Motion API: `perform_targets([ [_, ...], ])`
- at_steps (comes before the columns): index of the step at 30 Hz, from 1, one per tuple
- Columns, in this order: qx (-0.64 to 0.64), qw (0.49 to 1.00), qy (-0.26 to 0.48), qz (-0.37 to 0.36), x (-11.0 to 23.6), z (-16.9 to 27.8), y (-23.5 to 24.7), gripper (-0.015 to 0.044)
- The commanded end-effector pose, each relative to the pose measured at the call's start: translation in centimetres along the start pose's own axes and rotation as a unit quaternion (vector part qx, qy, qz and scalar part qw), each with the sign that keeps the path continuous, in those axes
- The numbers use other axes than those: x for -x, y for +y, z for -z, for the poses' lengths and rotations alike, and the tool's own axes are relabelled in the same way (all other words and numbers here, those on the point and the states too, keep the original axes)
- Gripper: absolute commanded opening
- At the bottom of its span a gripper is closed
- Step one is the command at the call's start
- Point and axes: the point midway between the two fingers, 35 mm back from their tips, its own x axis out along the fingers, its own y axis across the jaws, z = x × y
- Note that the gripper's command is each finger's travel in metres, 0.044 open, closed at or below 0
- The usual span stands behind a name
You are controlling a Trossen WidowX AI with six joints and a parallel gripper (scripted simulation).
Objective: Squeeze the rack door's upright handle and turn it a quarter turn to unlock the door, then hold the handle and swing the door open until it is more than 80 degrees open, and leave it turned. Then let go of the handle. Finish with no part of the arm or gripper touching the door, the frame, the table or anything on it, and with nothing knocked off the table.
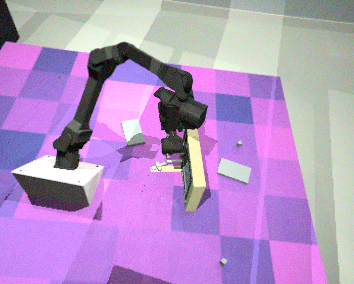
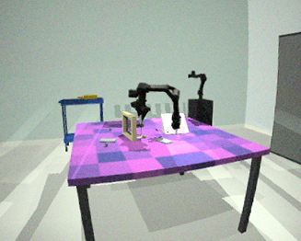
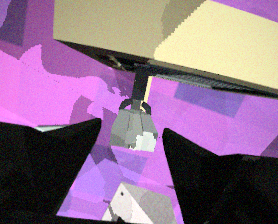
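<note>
1. Handle (image 1: 173, 161) (image 2: 142, 137) (image 3: 131, 131): on the frame's near side, towards the arm's base; rigid-looking, probably stiff to turn and perhaps slick. Best taken squarely across its grey body, both pads bearing evenly.
2. Gripper (image 1: 172, 146) (image 2: 141, 120) (image 3: 132, 127): partly open, fingers well parted, holding nothing; the wrist view shows the handle in line with the gap.
3. Frame (image 1: 198, 175) (image 2: 134, 129) (image 3: 112, 30): upright on the table (image 1: 130, 210) (image 2: 169, 159) (image 3: 30, 95); looks light, so pull gently.
</note>
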Motion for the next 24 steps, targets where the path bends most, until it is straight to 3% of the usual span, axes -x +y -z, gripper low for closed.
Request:
perform_targets([
  [1,-0.006,1.0,0.009,0.001,-0.6,0.1,-0.2,0.0294],
  [15,-0.014,0.999,0.036,0.002,-2.5,0.1,-0.1,0.0294],
  [21,-0.014,0.999,0.036,0.002,-2.5,0.1,-0.1,0.0136],
  [24,-0.014,0.999,0.036,0.002,-2.5,0.1,-0.1,0.0116],
])
